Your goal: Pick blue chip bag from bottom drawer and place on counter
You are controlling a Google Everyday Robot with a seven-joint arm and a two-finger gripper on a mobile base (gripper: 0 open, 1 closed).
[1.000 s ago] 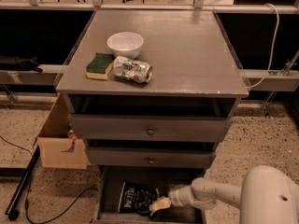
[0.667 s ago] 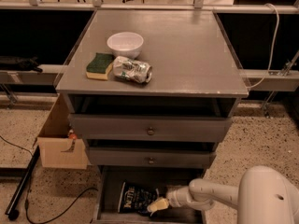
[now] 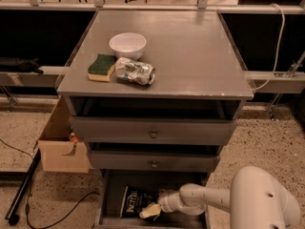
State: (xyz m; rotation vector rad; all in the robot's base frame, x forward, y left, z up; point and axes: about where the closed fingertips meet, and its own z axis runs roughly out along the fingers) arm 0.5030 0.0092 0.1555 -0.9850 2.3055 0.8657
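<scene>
- The gripper [image 3: 150, 211] reaches low into the open bottom drawer [image 3: 108, 199], meeting the right edge of the blue chip bag [image 3: 135, 202], which lies flat inside; I cannot tell whether it has a hold.
- Above, the table [image 3: 200, 56] carries an apparently empty bowl [image 3: 127, 44], a sponge [image 3: 101, 67] and a crushed can [image 3: 136, 71].

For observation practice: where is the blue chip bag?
The blue chip bag lies low in the camera view, inside the open bottom drawer, the claw at its right edge.

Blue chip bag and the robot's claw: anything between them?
Nothing shows between them in the camera view; the gripper reaches the edge of the blue chip bag inside the bottom drawer.
</scene>
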